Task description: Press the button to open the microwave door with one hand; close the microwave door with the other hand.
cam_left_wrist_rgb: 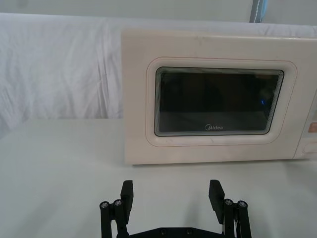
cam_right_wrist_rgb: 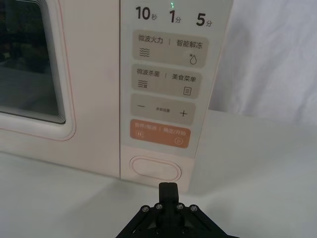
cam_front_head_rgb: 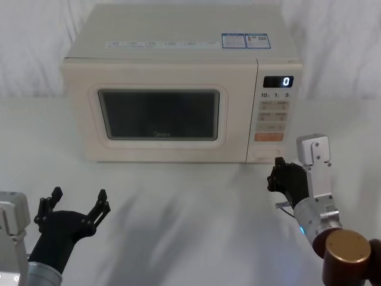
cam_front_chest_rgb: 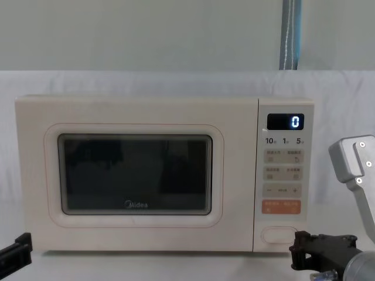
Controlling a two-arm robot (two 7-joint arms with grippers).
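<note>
Right wrist view: right claw clenched, just in front of button. Could slip up, hit orange button. Microwave door shut. Left claw released, waiting on tabletop.

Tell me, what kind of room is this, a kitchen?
Probably a test bench rather than a kitchen: a microwave sits alone on a white-draped table, white cloth hangs behind, and the right gripper nears it.
</note>
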